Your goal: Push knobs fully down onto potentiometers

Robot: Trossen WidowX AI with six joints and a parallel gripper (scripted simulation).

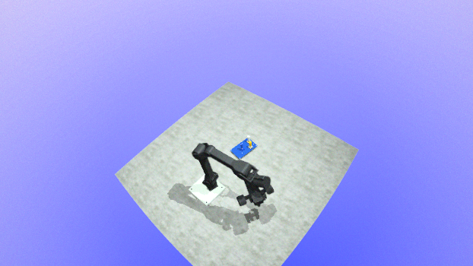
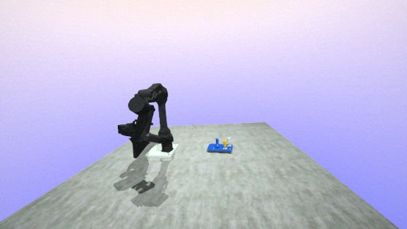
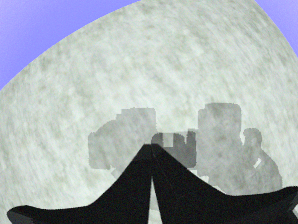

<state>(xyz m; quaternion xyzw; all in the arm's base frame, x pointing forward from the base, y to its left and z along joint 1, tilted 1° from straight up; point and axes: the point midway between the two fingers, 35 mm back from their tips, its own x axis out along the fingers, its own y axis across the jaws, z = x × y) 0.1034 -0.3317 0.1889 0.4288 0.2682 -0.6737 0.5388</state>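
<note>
The blue circuit board [image 1: 236,152] [image 2: 211,150] stands on the table, with three upright knobs: a blue knob [image 1: 242,147] [image 2: 217,140], a yellow knob [image 1: 250,143] [image 2: 224,142] and a white knob [image 1: 248,137] [image 2: 229,139]. The knobs are too small to tell how far down each sits. My gripper [image 2: 135,156] [image 3: 150,149] is shut and empty, its fingertips together and pointing down above the table. It is well away from the board, which is out of the wrist view.
The arm's white base plate [image 1: 197,188] [image 2: 157,155] lies between the gripper and the board in the exterior view. The grey table [image 1: 304,163] [image 2: 248,190] carries the arm's shadows, and its far edge shows in the wrist view.
</note>
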